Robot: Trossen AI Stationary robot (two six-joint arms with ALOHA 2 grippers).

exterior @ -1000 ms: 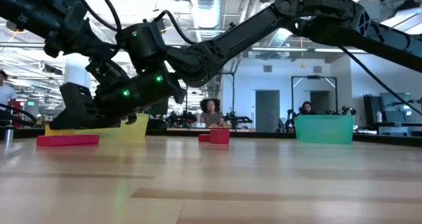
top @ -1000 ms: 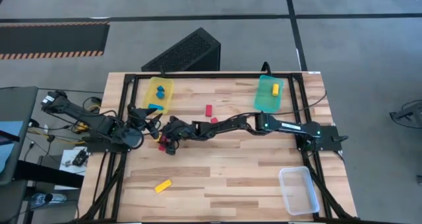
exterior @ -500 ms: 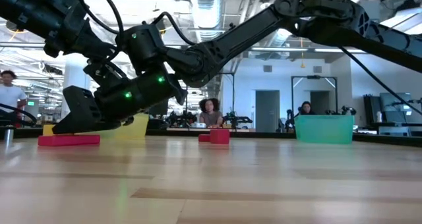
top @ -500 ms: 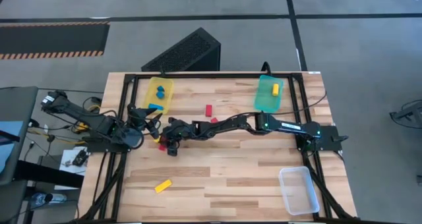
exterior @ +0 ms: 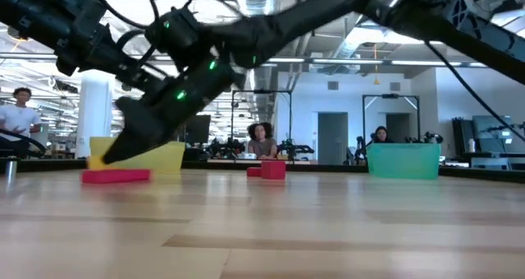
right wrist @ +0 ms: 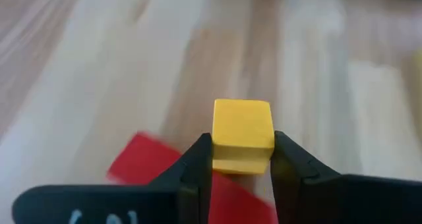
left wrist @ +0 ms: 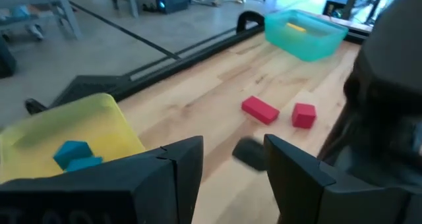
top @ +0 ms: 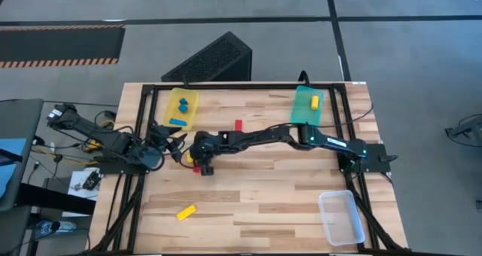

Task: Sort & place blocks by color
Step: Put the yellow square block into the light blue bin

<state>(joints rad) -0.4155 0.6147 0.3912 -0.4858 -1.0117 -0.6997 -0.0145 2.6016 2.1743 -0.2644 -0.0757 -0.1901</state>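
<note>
Our right gripper (right wrist: 241,159) pinches the small yellow cube (right wrist: 242,133) just above the red bar (top: 204,169); we should lift straight, then carry to the teal plastic tray (top: 306,114). Left gripper (left wrist: 234,165) waits released at the bench's left edge.

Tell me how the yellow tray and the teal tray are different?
The yellow tray holds blue blocks; the teal tray holds one yellow block. The yellow tray sits toward the left side of the table, the teal tray toward the right. Both are small plastic trays along the same table edge.
</note>
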